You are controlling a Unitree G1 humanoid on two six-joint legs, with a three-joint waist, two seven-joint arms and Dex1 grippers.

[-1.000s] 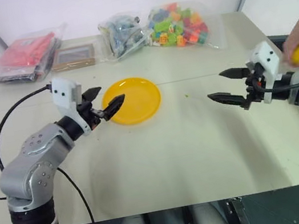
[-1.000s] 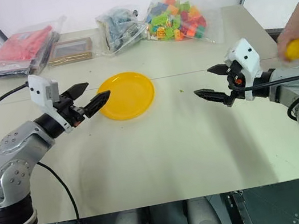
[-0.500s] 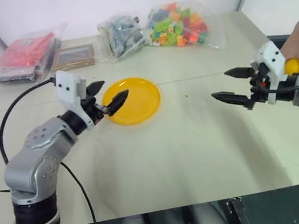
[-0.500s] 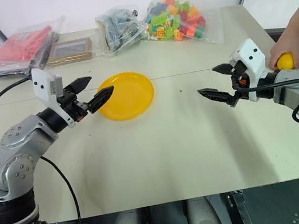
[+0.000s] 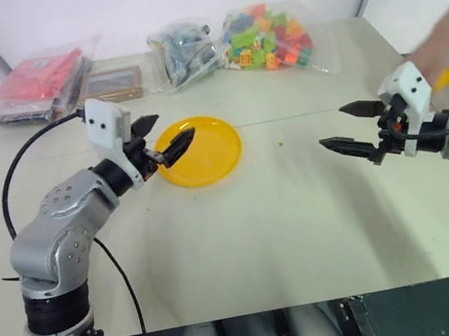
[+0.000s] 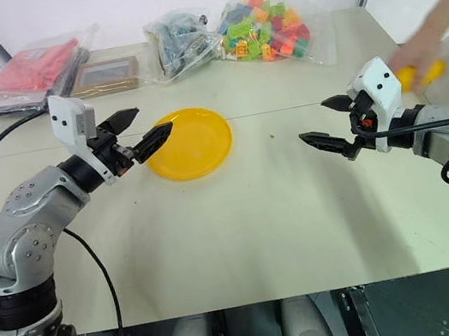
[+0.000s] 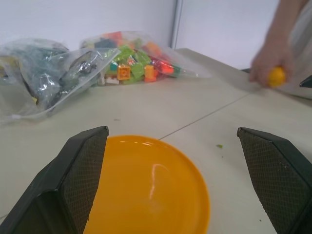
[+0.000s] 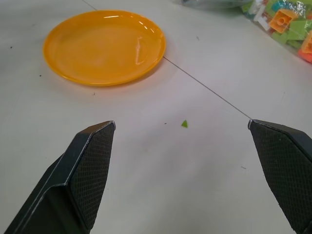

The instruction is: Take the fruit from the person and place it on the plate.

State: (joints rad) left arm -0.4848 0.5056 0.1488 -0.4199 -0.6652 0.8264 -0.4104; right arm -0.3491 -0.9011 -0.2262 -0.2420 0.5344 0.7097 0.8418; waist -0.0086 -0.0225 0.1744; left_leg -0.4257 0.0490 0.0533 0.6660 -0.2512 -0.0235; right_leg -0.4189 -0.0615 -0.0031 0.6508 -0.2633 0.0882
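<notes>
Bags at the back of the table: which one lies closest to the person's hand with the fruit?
The clear bag of multicoloured blocks, rightmost in the row. The grey-filled bag sits left of it, and the red packet is at the far left, all away from the hand.

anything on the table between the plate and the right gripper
Mostly bare table. One tiny green scrap lies between the plate and the open right gripper, clearest in the right wrist view.

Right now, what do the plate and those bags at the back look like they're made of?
The plate looks like glossy yellow-orange plastic: bright highlights streak its smooth surface. The bag of coloured blocks and the grey bag beside it look like thin clear plastic film, crinkled and shiny, contents showing through.
</notes>
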